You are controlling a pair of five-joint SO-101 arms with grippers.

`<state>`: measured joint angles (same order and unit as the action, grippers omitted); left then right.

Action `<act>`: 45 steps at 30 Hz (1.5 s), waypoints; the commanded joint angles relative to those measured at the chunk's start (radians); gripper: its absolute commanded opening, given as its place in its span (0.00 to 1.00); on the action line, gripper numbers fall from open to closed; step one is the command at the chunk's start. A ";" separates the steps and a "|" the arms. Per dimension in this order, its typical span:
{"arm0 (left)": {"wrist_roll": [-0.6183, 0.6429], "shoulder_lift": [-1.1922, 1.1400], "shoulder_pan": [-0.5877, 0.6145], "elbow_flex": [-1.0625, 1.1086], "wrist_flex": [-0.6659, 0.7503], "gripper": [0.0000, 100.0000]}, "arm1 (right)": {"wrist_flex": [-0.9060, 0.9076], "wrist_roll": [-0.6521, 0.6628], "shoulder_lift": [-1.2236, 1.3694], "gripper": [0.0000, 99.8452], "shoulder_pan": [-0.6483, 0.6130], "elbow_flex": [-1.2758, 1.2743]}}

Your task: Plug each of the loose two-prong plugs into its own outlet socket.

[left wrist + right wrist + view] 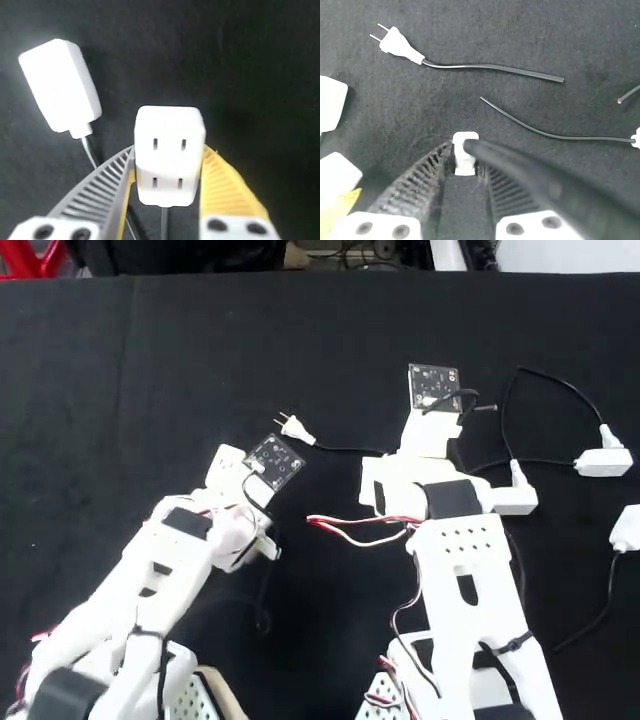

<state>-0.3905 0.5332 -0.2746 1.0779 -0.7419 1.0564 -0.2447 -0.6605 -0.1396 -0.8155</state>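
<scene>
In the left wrist view my left gripper (169, 156) is around a white outlet socket block (170, 150), its slots facing the camera, between a grey finger (112, 175) and a yellow finger (220, 180). A second white block (60, 85) with a thin cable lies beside it on the black cloth. My right gripper (465, 156) is shut on a small white plug (465, 159), whose black cable (540, 185) runs back past the camera. A loose two-prong plug (395, 42) (293, 427) lies flat ahead of it, between the two arms.
Black cloth (120, 370) covers the table. White adapter blocks (605, 462) (517, 495) (627, 528) with black cables lie at the right. A loose cable (545, 131) crosses ahead of the right gripper. Two white blocks (330, 102) (335, 175) sit at that view's edge.
</scene>
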 commanded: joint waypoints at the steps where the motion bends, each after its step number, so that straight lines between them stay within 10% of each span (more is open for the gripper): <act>1: 0.006 -0.150 -0.008 -0.091 0.054 0.26 | 0.002 0.009 -0.002 0.01 0.012 0.051; 16: 0.095 0.081 0.071 -0.237 -0.282 0.36 | -0.002 0.009 0.005 0.01 0.002 0.048; 33: 0.109 1.307 0.765 0.430 -0.448 0.35 | -0.353 0.236 0.005 0.01 -0.480 -0.213; 45: 0.103 1.254 0.794 0.493 -0.465 0.35 | -0.597 0.244 0.269 0.01 -0.528 -0.196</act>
<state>-0.2923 1.7530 0.5094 1.5581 -1.2098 0.5102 -0.0100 -0.4810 -0.6690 -1.0641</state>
